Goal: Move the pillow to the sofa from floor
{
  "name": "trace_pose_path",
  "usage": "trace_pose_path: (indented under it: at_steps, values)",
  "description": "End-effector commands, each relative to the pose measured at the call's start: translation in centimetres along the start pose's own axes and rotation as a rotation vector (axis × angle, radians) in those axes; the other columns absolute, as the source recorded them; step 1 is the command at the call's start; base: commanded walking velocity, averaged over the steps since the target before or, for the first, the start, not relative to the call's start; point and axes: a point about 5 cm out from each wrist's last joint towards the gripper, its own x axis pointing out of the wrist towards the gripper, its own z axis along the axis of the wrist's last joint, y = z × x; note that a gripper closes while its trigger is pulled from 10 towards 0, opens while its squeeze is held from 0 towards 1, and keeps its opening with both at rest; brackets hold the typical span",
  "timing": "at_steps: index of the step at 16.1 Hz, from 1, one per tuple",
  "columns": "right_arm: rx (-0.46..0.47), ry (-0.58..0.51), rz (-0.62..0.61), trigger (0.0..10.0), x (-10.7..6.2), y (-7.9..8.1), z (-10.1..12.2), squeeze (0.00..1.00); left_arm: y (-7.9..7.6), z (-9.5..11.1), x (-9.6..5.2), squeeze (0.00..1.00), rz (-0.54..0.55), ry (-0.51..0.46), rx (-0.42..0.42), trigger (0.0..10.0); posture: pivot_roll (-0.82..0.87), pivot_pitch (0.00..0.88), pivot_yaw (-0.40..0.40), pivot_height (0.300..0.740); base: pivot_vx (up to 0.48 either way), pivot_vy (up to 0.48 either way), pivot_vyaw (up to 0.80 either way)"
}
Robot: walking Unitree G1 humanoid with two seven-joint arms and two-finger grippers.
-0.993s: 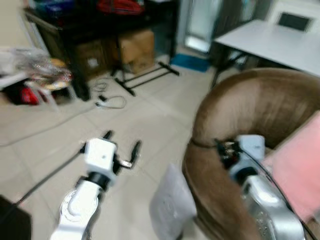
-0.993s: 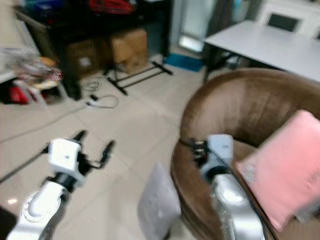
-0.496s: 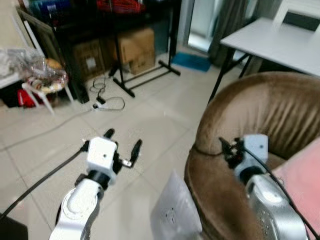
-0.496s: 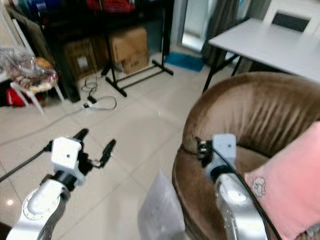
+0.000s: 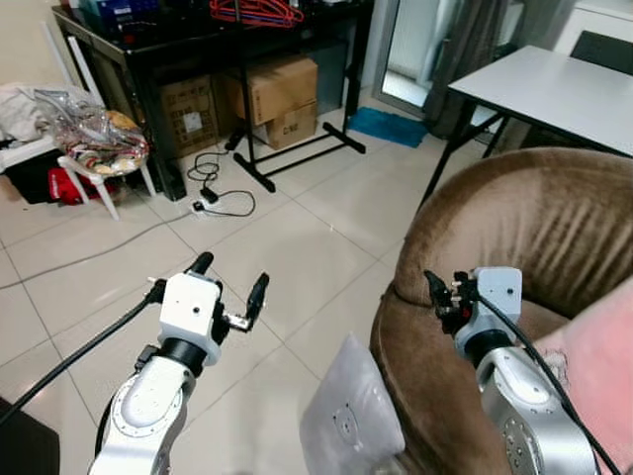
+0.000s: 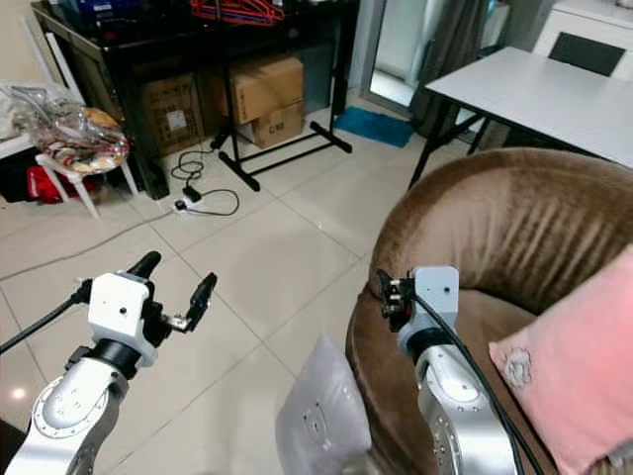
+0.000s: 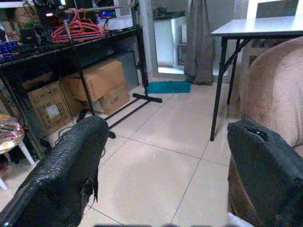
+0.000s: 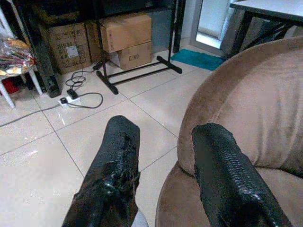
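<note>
Grey pillow on tiled floor, leaning against brown sofa. Pink cushion on sofa seat. Left gripper spread, empty, beside sofa; right gripper parted, seemingly empty, above sofa arm.

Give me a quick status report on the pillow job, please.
Left gripper open, empty, over floor tiles. Right gripper open, empty, at sofa arm. Grey pillow on floor, leaning against sofa. Pink pillow occupies seat.
</note>
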Motion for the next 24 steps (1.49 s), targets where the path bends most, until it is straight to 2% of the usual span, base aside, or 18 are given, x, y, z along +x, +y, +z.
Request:
trace_pose_path:
  at_steps: [1,7,22,24]
  values:
    - [-0.006,-0.006,-0.01,10.0,-0.13,-0.24,0.04,0.0,-0.14,-0.36,-0.06,0.0,-0.005,0.012,0.003,10.0,-0.06,0.0,-0.024,0.655,0.0,0.0,0.0]
    - [-0.019,-0.003,0.005,10.0,-0.06,-0.01,0.05,0.0,-0.17,-0.52,-0.2,0.0,0.003,0.012,-0.008,10.0,-0.07,0.0,-0.026,0.62,0.0,0.0,0.0]
    - [-0.045,0.018,0.009,10.0,0.18,0.1,-0.22,0.0,0.12,-1.01,-0.48,0.0,0.051,0.015,-0.005,10.0,-0.06,0.0,-0.038,0.62,0.0,0.0,0.0]
    - [-0.036,0.019,0.021,10.0,0.19,0.24,-0.35,0.0,0.14,-1.02,-0.46,0.0,0.051,0.016,-0.003,10.0,-0.06,0.0,-0.038,0.6,0.0,0.0,0.0]
